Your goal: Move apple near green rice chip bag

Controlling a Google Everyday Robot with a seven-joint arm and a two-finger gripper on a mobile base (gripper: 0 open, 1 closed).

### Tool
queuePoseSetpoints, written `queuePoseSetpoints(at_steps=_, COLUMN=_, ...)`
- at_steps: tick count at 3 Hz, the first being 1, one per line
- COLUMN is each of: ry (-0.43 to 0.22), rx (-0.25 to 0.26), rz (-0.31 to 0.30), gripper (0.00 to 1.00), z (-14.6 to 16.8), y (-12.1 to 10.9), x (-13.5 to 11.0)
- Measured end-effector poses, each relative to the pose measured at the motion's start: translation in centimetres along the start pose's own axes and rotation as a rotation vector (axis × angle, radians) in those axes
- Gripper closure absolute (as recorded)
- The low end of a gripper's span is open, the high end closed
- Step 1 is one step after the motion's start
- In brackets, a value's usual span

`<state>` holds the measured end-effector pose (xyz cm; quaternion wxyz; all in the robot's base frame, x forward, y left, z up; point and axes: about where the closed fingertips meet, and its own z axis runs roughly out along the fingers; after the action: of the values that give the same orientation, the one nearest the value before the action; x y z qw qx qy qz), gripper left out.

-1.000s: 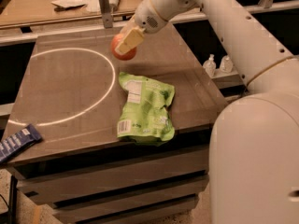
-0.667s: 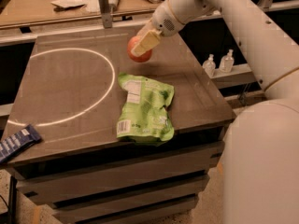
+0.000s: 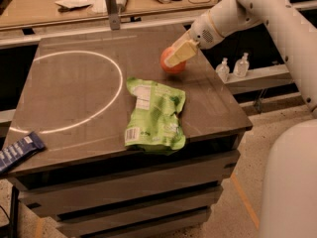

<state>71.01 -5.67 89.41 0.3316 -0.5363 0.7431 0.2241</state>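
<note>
Gripper is letting go of the apple low over the back right part of the table. From the left, a blue wrapper lies at the front edge, then a white ring, then the green bag, with the apple near its far right corner. By my judgement the fruit is already close enough, and only finishing the release remains.

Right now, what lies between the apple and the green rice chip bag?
In the camera view, only bare tabletop separates the apple from the bag; the claw is letting go of the apple.
</note>
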Motion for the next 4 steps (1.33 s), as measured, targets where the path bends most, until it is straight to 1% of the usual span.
queuePoseSetpoints(at_steps=1, ry=-0.013, rx=-0.043, rz=0.032, gripper=0.35, z=0.1, y=0.7, x=1.6)
queuePoseSetpoints(at_steps=2, ry=-0.036, rx=-0.124, rz=-0.003, gripper=0.04, z=0.7, y=3.3, x=0.7)
queuePoseSetpoints(at_steps=3, ry=-0.041, rx=-0.181, rz=-0.053, gripper=0.00, z=0.9, y=5.3, x=-0.2)
queuePoseSetpoints(at_steps=4, ry=-0.040, rx=-0.194, rz=-0.077, gripper=0.00, z=0.5, y=6.0, x=-0.3)
